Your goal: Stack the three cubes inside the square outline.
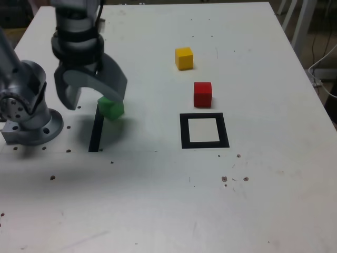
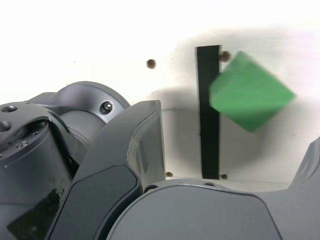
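The gripper [image 1: 95,98] hung over the table [image 1: 158,200] near the arm's base [image 1: 29,124], its jaws spread wide apart and clamped on nothing. The green cube [image 1: 111,108] sat just beside the finger [image 1: 112,84] on the exterior view's right, partly tucked under its tip, and I could not tell from that view whether the two touched. The cube lay at the upper end of a short black line [image 1: 96,132], touching or overlapping it. The wrist view showed what the exterior view hid: the green cube [image 2: 250,91] stood in the open gap between the jaws, turned corner-on and a little blurred, with the black line [image 2: 208,115] running beside it and partly under its edge, and a broad dark finger [image 2: 130,165] filling the foreground with the arm's base [image 2: 85,110] behind it. That view showed nothing of the other blocks. The exterior view alone took in those: the red cube [image 1: 202,94] lay well away from the gripper, towards the exterior view's right, and the yellow cube [image 1: 184,58] lay beyond it, farther up the table, both apart from each other. The square outline [image 1: 204,130] lay flat just below the red cube, near it but not touching, its white centre bare. All three cubes were outside the outline and none was stacked.
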{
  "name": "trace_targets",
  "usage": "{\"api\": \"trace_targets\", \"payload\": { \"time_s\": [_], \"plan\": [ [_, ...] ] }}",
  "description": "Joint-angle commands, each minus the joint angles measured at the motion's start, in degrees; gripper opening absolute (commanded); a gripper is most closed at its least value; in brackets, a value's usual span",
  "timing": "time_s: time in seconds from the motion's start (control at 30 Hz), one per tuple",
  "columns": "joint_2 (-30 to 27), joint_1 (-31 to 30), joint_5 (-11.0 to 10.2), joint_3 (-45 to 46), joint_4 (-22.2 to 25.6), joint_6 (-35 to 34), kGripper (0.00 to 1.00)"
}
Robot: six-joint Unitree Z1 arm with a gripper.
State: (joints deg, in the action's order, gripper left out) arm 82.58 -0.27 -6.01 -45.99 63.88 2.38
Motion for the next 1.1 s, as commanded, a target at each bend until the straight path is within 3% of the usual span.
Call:
{"api": "trace_targets", "payload": {
  "time_s": [0.0,0.7,1.07],
  "plan": [
    [1.2,-0.3,-0.3,-1.4,0.3,0.5,0.99],
    [16.7,-0.5,-0.9,-22.0,0.7,5.2,0.99],
    [24.6,3.3,-0.8,-29.0,-0.7,7.5,0.99]
  ]
}}
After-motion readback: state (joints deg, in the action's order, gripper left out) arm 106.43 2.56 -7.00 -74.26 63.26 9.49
